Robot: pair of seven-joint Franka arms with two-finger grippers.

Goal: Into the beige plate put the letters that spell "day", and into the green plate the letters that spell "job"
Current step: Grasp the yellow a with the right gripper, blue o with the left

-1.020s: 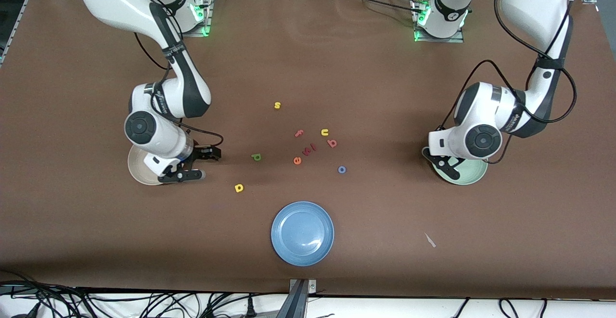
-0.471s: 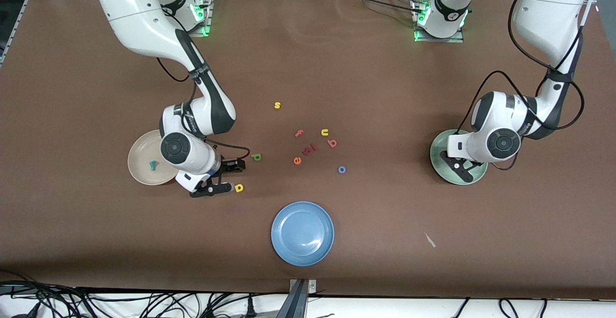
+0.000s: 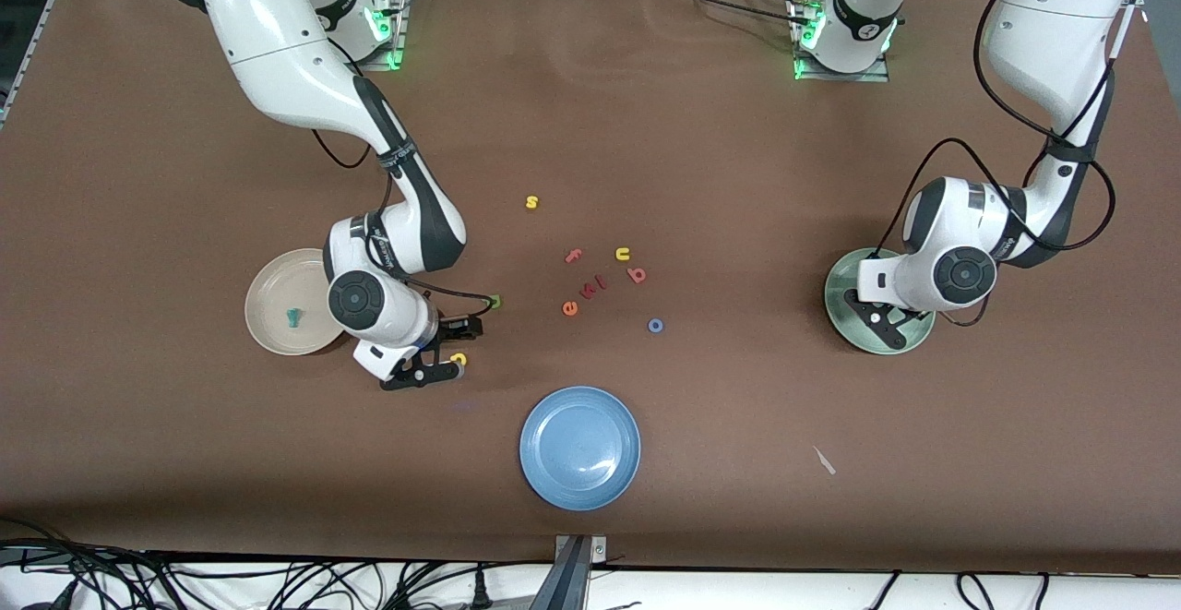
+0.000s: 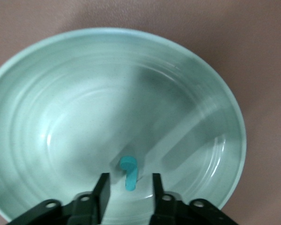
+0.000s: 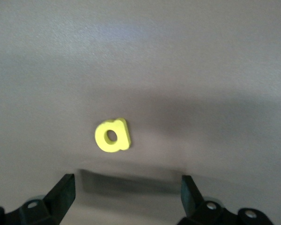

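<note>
Brown table (image 3: 738, 149), blue plate (image 3: 580, 447) near scattered spare letters (image 3: 600, 264).

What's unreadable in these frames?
- Green d: front view, mostly hidden by the right arm's cable and tool.
- Yellow a: front view, partly covered by that tool.
- Teal j in the green plate: hidden in front view by the left tool.

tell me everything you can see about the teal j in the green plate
The teal j is a tiny, flat hooked letter that looks like matte foam or plastic. It lies in the green plate, on the flat bottom. The left gripper hovers just above it with jaws partly open, one on each side of the letter; neither looks to be touching it. In the front view the arm hides it.
</note>
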